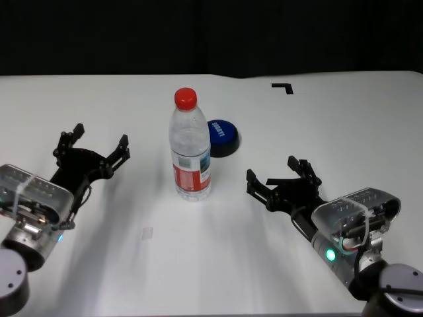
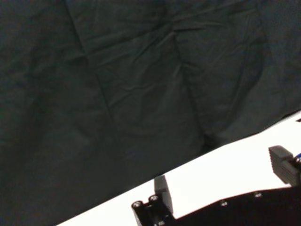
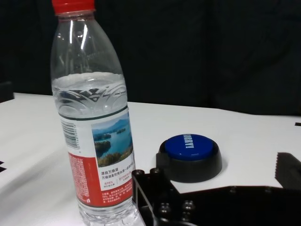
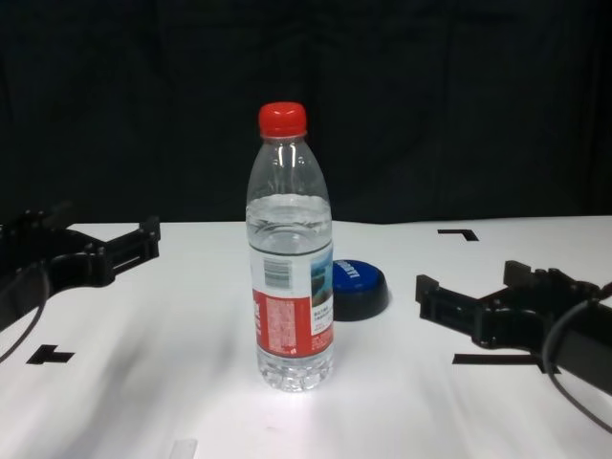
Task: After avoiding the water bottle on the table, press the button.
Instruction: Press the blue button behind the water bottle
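- Arms low on either side of the white bench point(image 1: 218, 264), forearms angled inward and forward, wrists well above the surface.
- Right end effector point(image 1: 283, 178) hovers well above the bench with its black fingers spread apart and nothing between them; it points forward and toward the robot's left.
- Left end effector point(image 1: 99, 146) sits on the far side of the scene from the right one, fingers likewise apart and empty, aimed forward and toward the robot's right.
- The water bottle point(image 1: 190, 146) stands upright ahead of the right end effector and to its left, between the two end effectors; its long axis is vertical, with the red cap point(image 1: 186, 98) on top.
- The bottle's label carries a barcode, a lake-and-hills picture and a red band with small white print too fine to read; clear water fills it to just above the label.
- The button point(image 1: 222, 137) lies flat on the bench just behind the bottle, on the side nearer the right end effector, ahead of that end effector's fingertips and apart from them; the blue dome faces up on a black base.
- White lettering crosses the dome; the exact word cannot be made out.
- A black corner tape mark point(image 1: 283, 86) lies well beyond the right end effector; a T-shaped tape mark point(image 4: 50, 356) lies near the left arm.
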